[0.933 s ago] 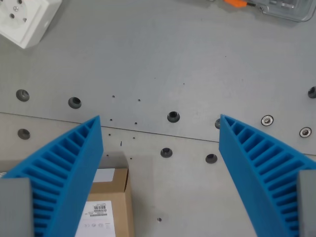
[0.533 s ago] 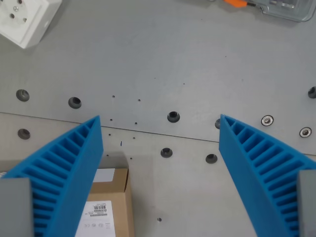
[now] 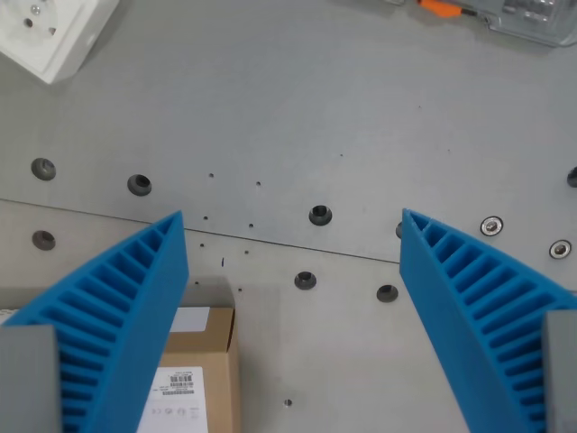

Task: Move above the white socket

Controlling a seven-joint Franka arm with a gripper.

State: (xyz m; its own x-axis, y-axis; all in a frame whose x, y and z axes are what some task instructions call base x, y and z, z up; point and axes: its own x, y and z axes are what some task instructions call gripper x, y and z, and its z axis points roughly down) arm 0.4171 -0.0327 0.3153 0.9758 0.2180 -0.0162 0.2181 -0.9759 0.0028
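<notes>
The white socket (image 3: 50, 34) lies at the wrist view's top left corner, partly cut off by the frame edge, on the grey metal table (image 3: 297, 108). My gripper (image 3: 293, 236) is open, its two blue ribbed fingers (image 3: 126, 316) spread wide with nothing between them. It hovers over bare table, well below and to the right of the socket in this view.
A brown cardboard box (image 3: 203, 370) with a white label lies under the left finger at the bottom. A clear plastic case (image 3: 532, 16) with an orange part (image 3: 435, 6) sits at the top right. Bolt holes and a plate seam cross the table.
The whole scene has shifted slightly right and the socket slightly up, so the camera has moved a little. The fingers stay open the same width.
</notes>
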